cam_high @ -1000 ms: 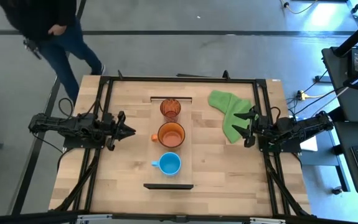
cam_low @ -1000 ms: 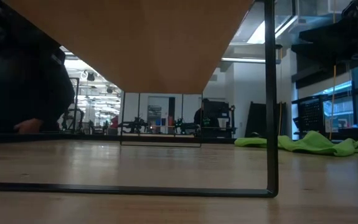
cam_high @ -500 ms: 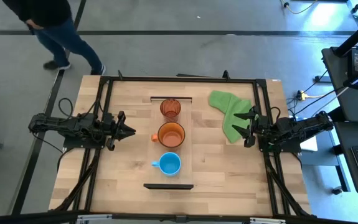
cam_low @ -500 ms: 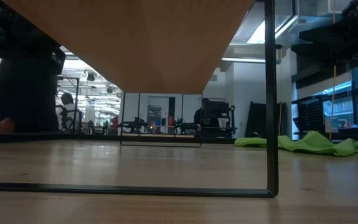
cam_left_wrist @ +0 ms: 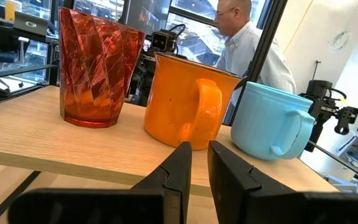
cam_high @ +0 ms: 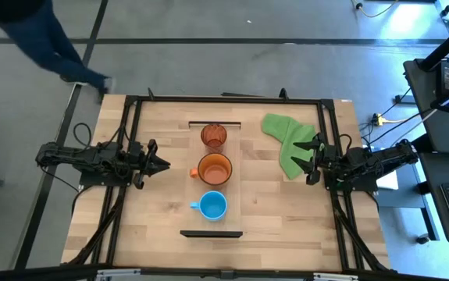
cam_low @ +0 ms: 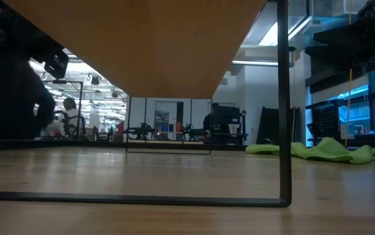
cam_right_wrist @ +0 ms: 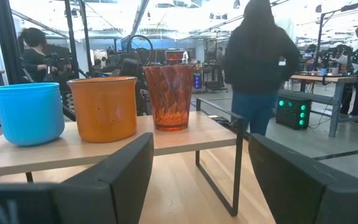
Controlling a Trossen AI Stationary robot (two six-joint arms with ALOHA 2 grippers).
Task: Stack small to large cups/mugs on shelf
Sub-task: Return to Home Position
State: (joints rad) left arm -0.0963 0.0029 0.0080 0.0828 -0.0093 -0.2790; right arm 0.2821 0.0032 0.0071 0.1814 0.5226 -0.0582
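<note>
Three vessels stand upright in a row on the light-wood shelf (cam_high: 238, 187): the reddish tumbler (cam_high: 213, 136) at the far end, the orange mug (cam_high: 214, 168) in the middle, the light-blue mug (cam_high: 212, 206) nearest, handles toward the table's left. My left gripper (cam_high: 164, 165) is shut and empty, left of the shelf, pointing at the orange mug (cam_left_wrist: 188, 106). My right gripper (cam_high: 308, 161) is open and empty, right of the shelf, over the edge of the green cloth (cam_high: 288, 140).
The shelf is raised on a thin black frame (cam_low: 284, 130), with free room beneath it. The green cloth (cam_low: 330, 150) lies crumpled at the table's far right. A person walks on the floor beyond the table's far left corner (cam_high: 44, 43).
Both arms have kept still. The person beyond the far left corner has walked farther away from the table.
</note>
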